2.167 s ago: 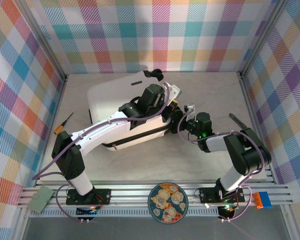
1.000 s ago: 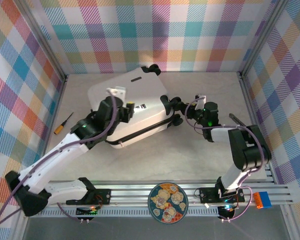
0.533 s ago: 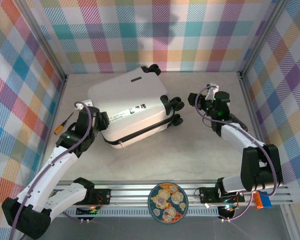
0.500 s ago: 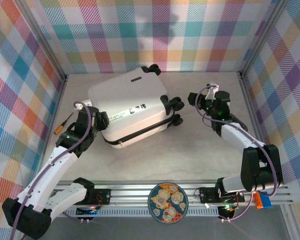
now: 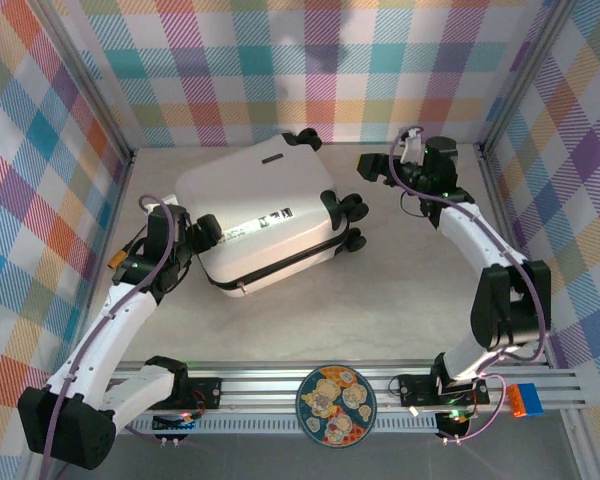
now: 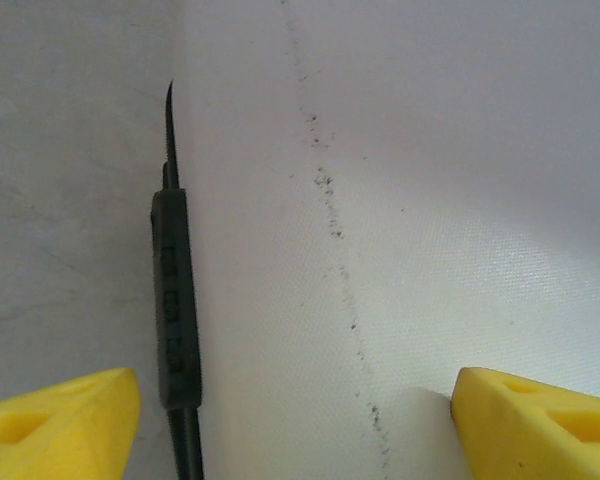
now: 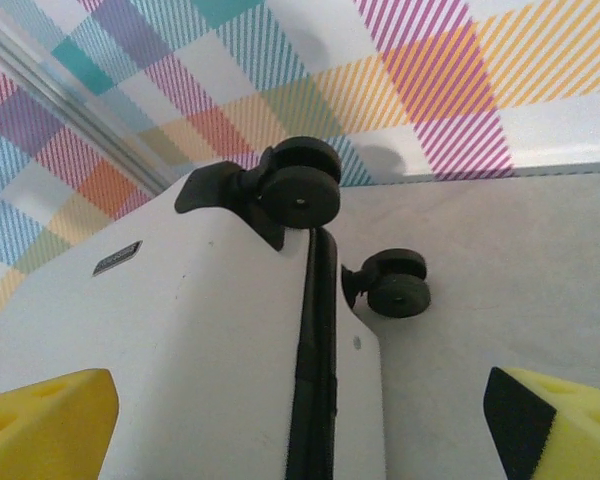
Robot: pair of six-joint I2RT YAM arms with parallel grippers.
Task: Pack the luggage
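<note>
The luggage (image 5: 260,210) is a white hard-shell suitcase lying flat and closed on the table, with black wheels (image 5: 352,208) at its right end. My left gripper (image 5: 202,236) is at its left end, open. In the left wrist view the left gripper (image 6: 300,430) has yellow fingertips (image 6: 60,420) spread wide over the white shell (image 6: 430,200), beside a black handle strip (image 6: 175,300). My right gripper (image 5: 372,166) hovers open behind the wheels. In the right wrist view the right gripper (image 7: 300,430) looks along the luggage (image 7: 180,350), its zipper band (image 7: 315,340) and two wheels (image 7: 300,190).
An orange-handled screwdriver (image 5: 125,250) lies by the left wall. A patterned plate (image 5: 336,405) sits on the front rail, with a grey-green pad (image 5: 80,398) at its left end and a blue and orange block (image 5: 525,398) at its right end. Checked walls enclose the table.
Both arms have drawn back off the luggage, the left toward the left end and the right toward the back wall. Both grippers have opened wider. The luggage stays closed.
</note>
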